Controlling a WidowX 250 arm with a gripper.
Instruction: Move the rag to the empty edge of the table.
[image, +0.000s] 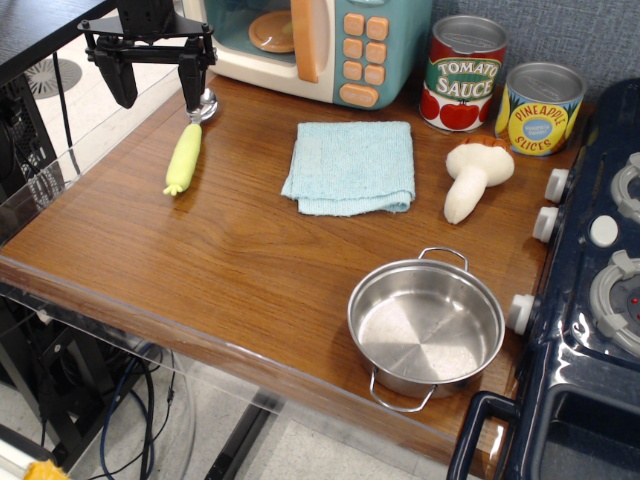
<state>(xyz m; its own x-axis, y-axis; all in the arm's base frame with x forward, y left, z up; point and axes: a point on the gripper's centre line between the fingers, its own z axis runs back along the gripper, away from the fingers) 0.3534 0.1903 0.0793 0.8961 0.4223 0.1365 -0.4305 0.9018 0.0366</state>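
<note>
Your claw (155, 78) is hanging at the back left of the counter (150, 265), with its two fingers spread wide and holding nothing. It is waiting well apart from the rag (351, 166), so you are not grabbing yet. The rag is lying flat near the back middle, soft, fuzzy, light blue and folded square. It is sitting between the spoon (187, 150) with the yellow handle and the white mushroom (474, 176). The shiny round pot (426, 326) is filling the front right, so the front left is looking like the free edge.
</note>
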